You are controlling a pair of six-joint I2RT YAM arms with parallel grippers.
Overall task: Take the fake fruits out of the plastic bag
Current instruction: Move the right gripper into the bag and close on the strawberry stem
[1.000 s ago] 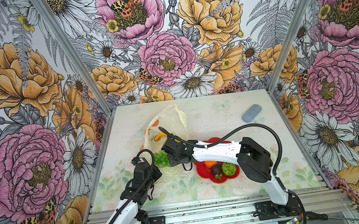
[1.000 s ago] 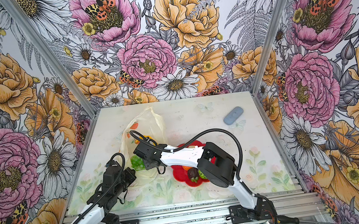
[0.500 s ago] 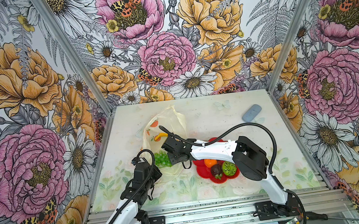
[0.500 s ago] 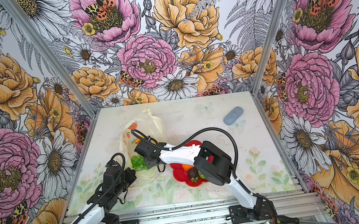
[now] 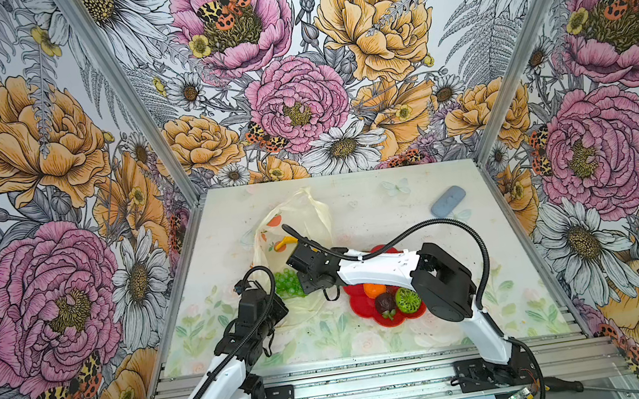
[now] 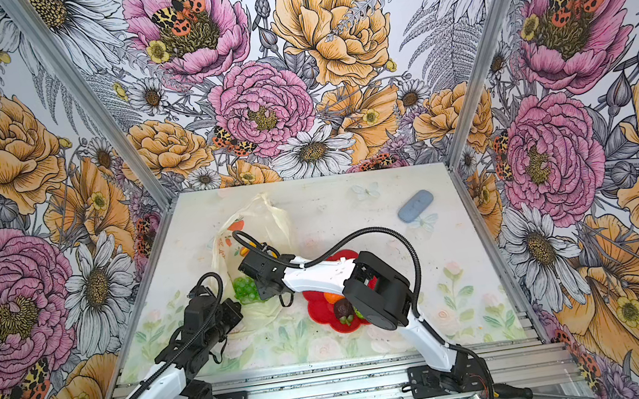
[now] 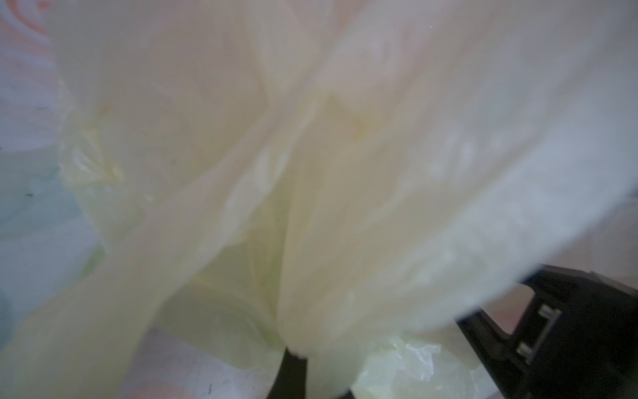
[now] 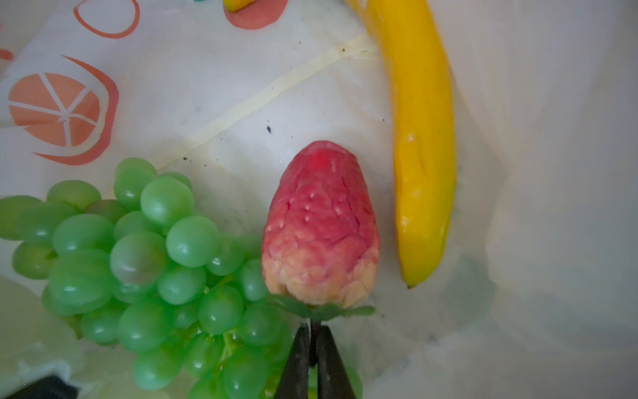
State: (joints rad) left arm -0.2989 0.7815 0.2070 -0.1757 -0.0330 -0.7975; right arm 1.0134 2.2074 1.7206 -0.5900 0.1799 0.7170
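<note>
The plastic bag [image 5: 307, 214] [image 6: 270, 219] lies open at the left of the table. Inside it, the right wrist view shows a red strawberry [image 8: 319, 224], a green grape bunch [image 8: 138, 262] and a yellow banana [image 8: 421, 138]. My right gripper [image 8: 312, 328] is shut on the strawberry's thin stem, just below its green leaves. The grapes [image 5: 287, 284] and the banana [image 5: 283, 242] also show in a top view, beside the right gripper [image 5: 303, 278]. My left gripper [image 7: 293, 355] is shut on a fold of the bag [image 7: 310, 138] at its near edge.
A red flower-shaped plate [image 5: 366, 312] to the right of the bag holds an orange [image 5: 373, 289], a dark mangosteen [image 5: 385, 304] and a bumpy green fruit [image 5: 408, 300]; my right forearm crosses above it. A blue-grey oblong object [image 5: 448, 201] lies at the far right.
My right gripper has reached a little deeper into the bag and its jaws have closed on the strawberry's stem. The left arm has stayed still, holding the bag.
</note>
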